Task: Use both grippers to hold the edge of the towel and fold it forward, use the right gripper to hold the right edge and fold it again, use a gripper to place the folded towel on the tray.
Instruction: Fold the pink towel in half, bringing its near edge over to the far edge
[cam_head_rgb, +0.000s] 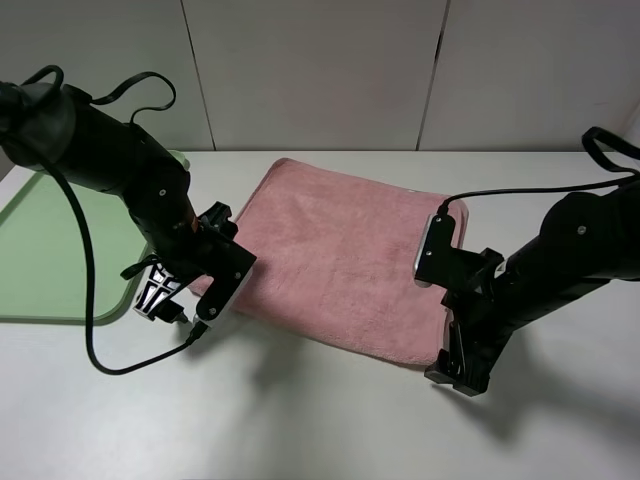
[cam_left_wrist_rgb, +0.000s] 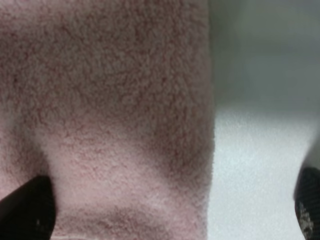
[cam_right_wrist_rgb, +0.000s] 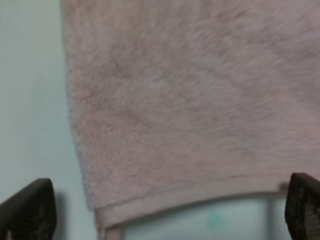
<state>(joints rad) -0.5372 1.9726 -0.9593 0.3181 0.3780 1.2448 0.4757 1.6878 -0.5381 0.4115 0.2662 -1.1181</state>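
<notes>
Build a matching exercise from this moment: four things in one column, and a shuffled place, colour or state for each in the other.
Column one:
1. towel
2. tray
3. left gripper
4. right gripper

Column two:
A. open, at the towel's front right corner
B. pale green, at the left edge of the table
C. pink, lying flat mid-table
D. open, at the towel's front left corner

Pairs: 1-C, 2-B, 3-D, 4-A
</notes>
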